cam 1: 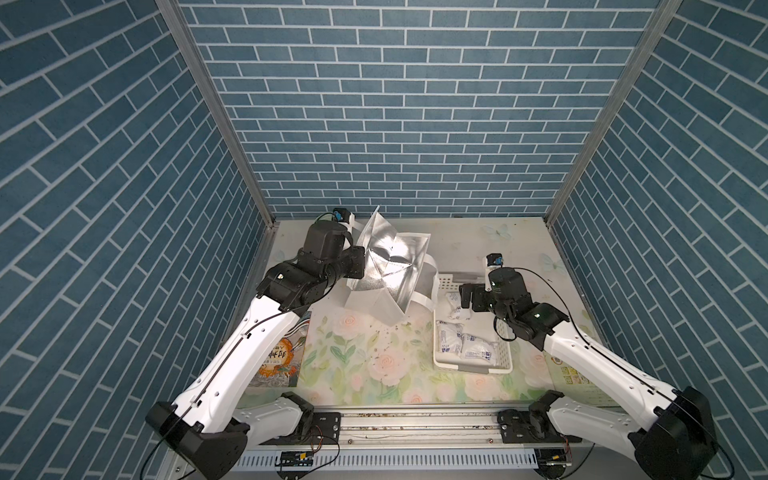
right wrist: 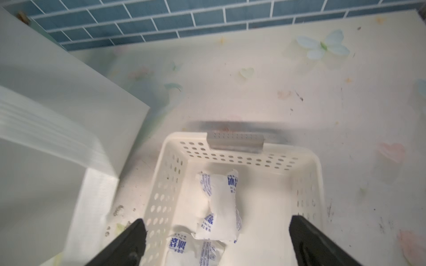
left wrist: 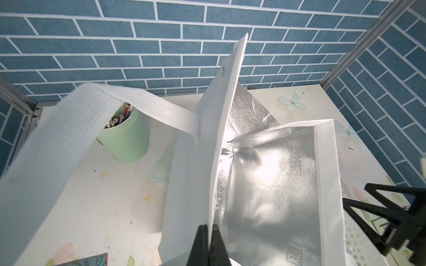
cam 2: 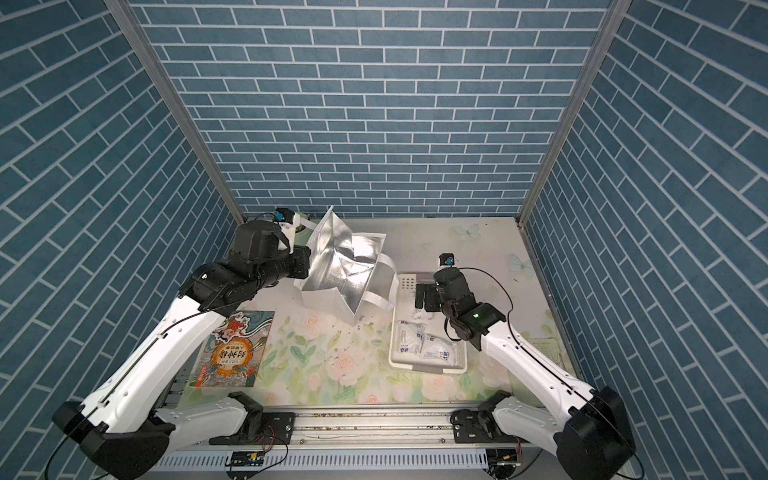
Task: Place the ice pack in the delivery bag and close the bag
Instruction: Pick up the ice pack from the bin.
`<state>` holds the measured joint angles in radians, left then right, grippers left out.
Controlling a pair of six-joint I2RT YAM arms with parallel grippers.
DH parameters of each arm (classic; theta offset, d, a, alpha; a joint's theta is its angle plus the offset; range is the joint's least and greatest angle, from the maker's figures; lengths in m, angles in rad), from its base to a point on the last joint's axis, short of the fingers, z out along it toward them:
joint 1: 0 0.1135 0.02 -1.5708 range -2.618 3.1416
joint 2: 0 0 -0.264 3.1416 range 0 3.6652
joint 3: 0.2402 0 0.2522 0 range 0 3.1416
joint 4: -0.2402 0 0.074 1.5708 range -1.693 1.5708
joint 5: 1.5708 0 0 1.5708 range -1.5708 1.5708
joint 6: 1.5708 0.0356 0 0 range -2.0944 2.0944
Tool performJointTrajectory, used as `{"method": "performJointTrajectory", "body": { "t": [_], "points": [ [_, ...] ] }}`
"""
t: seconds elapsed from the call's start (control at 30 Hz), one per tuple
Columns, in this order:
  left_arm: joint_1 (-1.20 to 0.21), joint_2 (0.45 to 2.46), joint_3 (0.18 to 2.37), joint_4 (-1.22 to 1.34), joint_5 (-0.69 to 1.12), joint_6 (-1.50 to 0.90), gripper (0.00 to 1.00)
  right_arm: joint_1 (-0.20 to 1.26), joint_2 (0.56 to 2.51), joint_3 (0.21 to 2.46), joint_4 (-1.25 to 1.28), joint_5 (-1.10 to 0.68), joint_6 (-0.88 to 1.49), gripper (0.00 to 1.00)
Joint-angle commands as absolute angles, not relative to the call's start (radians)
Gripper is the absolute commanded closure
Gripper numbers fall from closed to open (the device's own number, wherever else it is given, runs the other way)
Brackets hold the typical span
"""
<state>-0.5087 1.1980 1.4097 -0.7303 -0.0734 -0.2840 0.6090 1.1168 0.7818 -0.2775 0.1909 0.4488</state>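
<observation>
Approach geometry above the basket (right wrist: 230, 154): the right pincer (right wrist: 217, 220) is hanging over the white perforated container with its two fingers spread wide and gripping nothing. The ice pack (right wrist: 219, 202) judged to be the target is lying inside, close to the basket's far wall, beneath the gap between the fingers and a little ahead of it. Its long axis is running crosswise to the line joining the fingers, so they are bracketing its narrow width. A straight descent with little wrist rotation therefore looks sufficient. A second pack (right wrist: 193, 248) is lying nearer the wrist and touching the first, so closing on both at once is a risk.

In a top view, two further packs (cam 1: 461, 345) are occupying the near half of the basket, clear of the pincer.

The delivery bag (cam 1: 374, 266) is sitting on the desk (cam 1: 353, 374) just beside the basket, on the robot's left of it. The left pincer (left wrist: 209, 228) is clamping the upper edge of one bag wall, and the foil-lined mouth is gaping open.

The right arm is thus the nearer one to the packs, while the left is occupied with the bag. The carry would run leftward from basket to bag mouth, where a strap handle (cam 1: 430, 286) is drooping between them.
</observation>
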Motion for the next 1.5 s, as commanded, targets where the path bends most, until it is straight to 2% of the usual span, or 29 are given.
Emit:
{"method": "performJointTrajectory", "body": {
  "t": [0.0, 0.23, 0.6, 0.7, 1.03, 1.3, 1.47],
  "points": [
    [-0.505, 1.199, 1.433, -0.762, -0.086, -0.265, 1.0, 0.598, 1.153, 0.744, -0.275, 0.118, 0.472, 0.01],
    [-0.504, 1.204, 1.45, -0.772, -0.053, -0.266, 1.0, 0.586, 1.295, 0.73, -0.204, 0.094, 0.462, 0.03],
    [-0.505, 1.208, 1.414, -0.744, -0.006, -0.265, 1.0, 0.585, 1.517, 0.808, -0.169, 0.159, 0.41, 0.17],
    [-0.504, 1.204, 1.401, -0.731, 0.007, -0.27, 1.0, 0.586, 1.583, 0.843, -0.185, 0.198, 0.404, 0.25],
    [-0.504, 1.204, 1.399, -0.723, 0.018, -0.278, 1.0, 0.586, 1.634, 0.806, -0.112, 0.154, 0.411, 0.39],
    [-0.504, 1.204, 1.392, -0.714, 0.02, -0.291, 1.0, 0.585, 1.691, 0.807, -0.108, 0.158, 0.401, 0.37],
    [-0.505, 1.208, 1.393, -0.715, 0.022, -0.291, 1.0, 0.586, 1.701, 0.807, -0.088, 0.144, 0.403, 0.41]
  ]
}}
